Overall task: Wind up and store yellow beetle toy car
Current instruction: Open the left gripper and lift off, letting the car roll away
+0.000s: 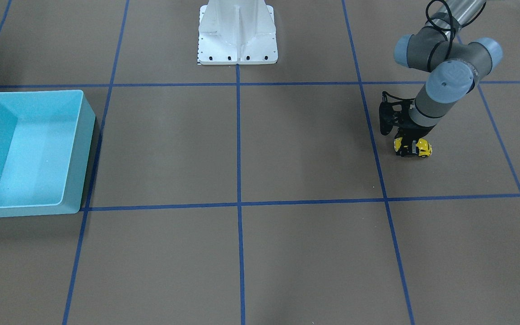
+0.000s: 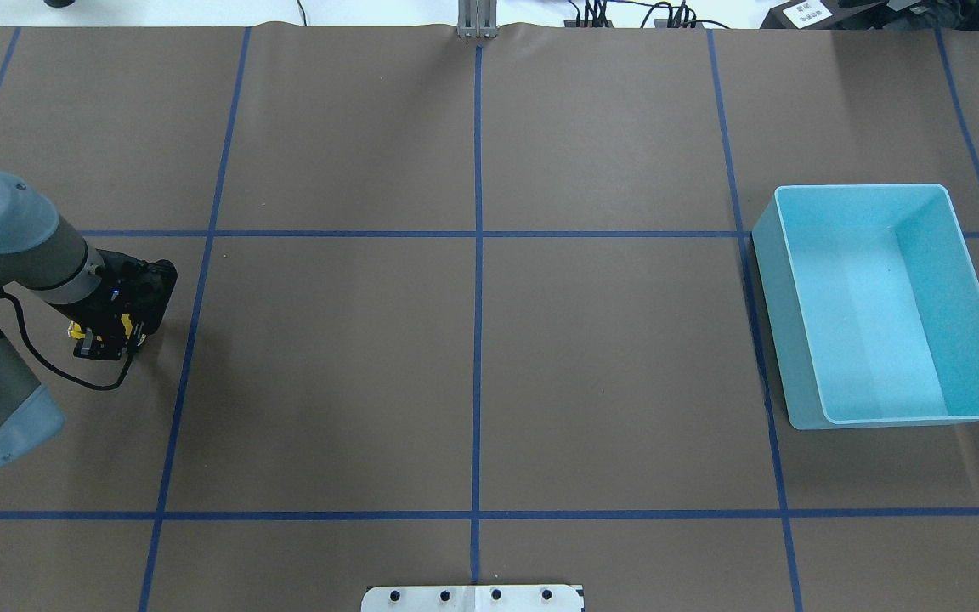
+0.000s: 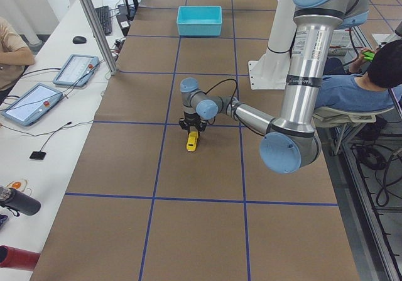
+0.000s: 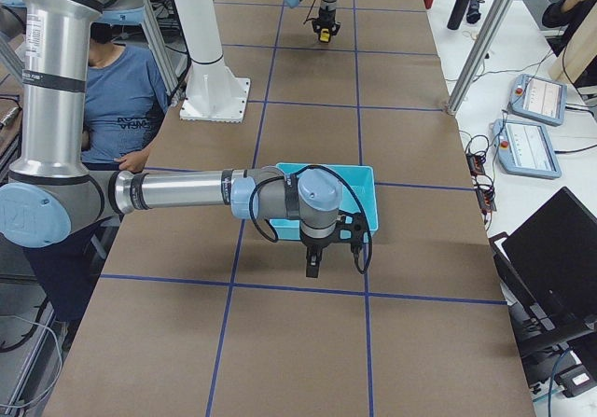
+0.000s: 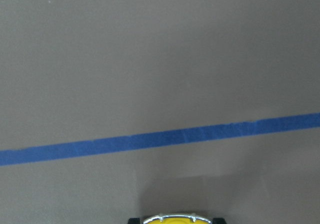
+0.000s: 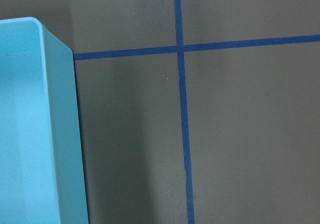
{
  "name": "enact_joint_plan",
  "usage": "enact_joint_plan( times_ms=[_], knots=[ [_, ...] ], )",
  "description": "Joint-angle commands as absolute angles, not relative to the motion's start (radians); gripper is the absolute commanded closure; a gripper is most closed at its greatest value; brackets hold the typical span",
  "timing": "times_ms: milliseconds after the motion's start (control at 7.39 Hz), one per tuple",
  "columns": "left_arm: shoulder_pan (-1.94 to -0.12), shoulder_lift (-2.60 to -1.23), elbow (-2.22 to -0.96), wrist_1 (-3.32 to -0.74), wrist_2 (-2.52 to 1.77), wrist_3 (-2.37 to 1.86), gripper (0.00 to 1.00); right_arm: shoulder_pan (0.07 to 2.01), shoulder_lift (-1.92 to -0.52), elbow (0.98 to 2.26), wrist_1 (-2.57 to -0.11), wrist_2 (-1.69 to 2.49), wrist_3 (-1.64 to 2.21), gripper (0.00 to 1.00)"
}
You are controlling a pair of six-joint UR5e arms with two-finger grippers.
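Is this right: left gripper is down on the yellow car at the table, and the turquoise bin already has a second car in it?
Not quite. The left gripper is down on the yellow beetle toy car at table level, but the turquoise bin holds nothing: the overhead exterior view shows only its bare floor, and the exterior front-facing view agrees.

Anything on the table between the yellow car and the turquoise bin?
Nothing: in the overhead view, only bare brown table crossed by blue tape lines lies between the yellow beetle toy car, under the left gripper, and the turquoise bin.
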State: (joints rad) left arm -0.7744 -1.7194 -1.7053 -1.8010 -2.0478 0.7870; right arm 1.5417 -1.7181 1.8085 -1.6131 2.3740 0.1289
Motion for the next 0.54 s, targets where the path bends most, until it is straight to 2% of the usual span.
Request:
enact_joint_plan(
  times_ms=[0, 406],
  knots=[
    [-0.776, -1.712, -1.709, -1.802, -2.048, 0.795, 1.0, 1.542, -1.718, 1.809, -1.612, 2.375, 0.129, 0.0],
    [-0.784, -1.71, -1.707, -1.804, -2.048, 0.801, 1.0, 1.54, -1.715, 1.809, -1.612, 2.375, 0.129, 0.0]
  ],
)
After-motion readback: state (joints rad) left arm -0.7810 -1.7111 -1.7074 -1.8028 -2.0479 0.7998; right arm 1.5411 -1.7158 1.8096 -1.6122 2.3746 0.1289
